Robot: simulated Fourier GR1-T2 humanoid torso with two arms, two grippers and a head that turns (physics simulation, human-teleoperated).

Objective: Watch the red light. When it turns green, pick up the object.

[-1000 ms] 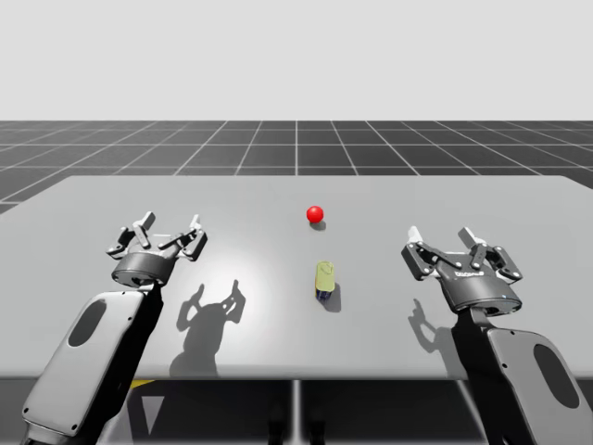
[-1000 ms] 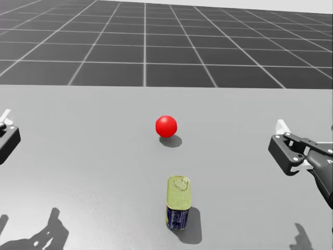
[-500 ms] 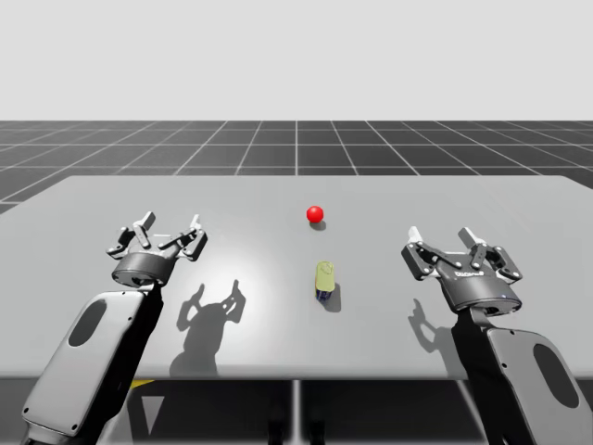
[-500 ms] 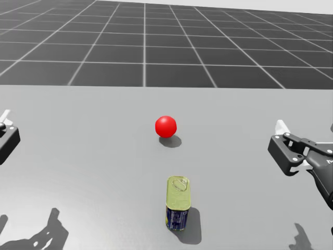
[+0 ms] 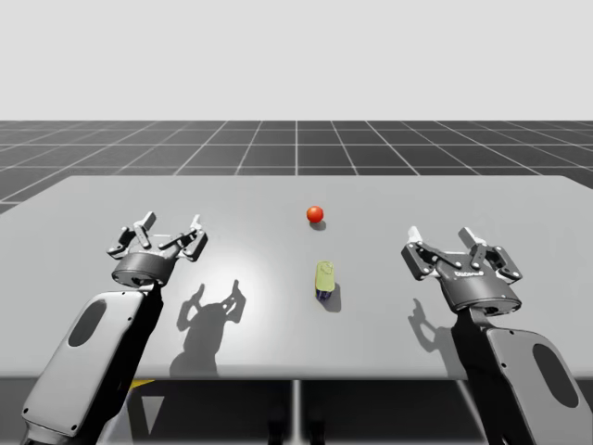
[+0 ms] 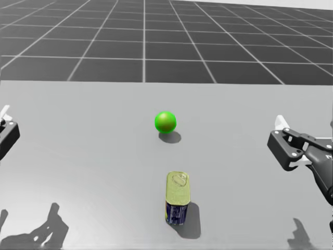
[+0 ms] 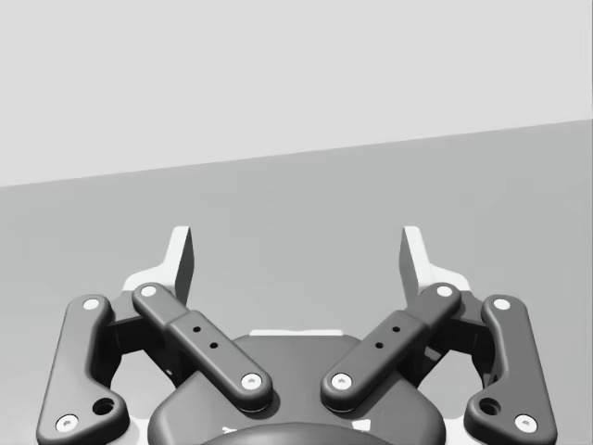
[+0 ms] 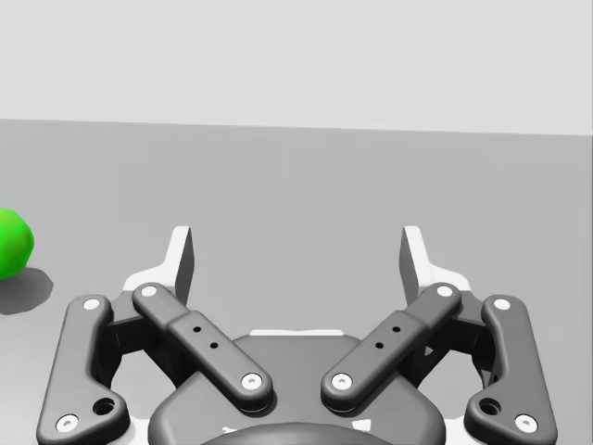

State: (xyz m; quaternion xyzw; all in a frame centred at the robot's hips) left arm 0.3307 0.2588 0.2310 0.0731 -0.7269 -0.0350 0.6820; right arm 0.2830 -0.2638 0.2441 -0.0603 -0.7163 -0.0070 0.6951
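Observation:
The light ball (image 6: 165, 122) is green in the head view and beside my right gripper in the right wrist view (image 8: 11, 243); in the high view it looks orange-red (image 5: 315, 214). An upright yellow-topped rectangular can with a blue side (image 6: 177, 195) stands just in front of it, mid-table (image 5: 323, 276). My left gripper (image 5: 170, 227) hovers open well left of the can, nothing between its fingers (image 7: 296, 250). My right gripper (image 5: 443, 239) is open to the can's right, also empty (image 8: 296, 250).
The grey table (image 5: 259, 334) ends at a front edge near my arms and a far edge behind the ball. Beyond it lies a dark gridded floor (image 5: 296, 148). Both arms cast shadows on the tabletop.
The ball has gone from red to green in the head view and dulled to orange-red in the high view. My head has tilted slightly. Neither arm nor the can moved.

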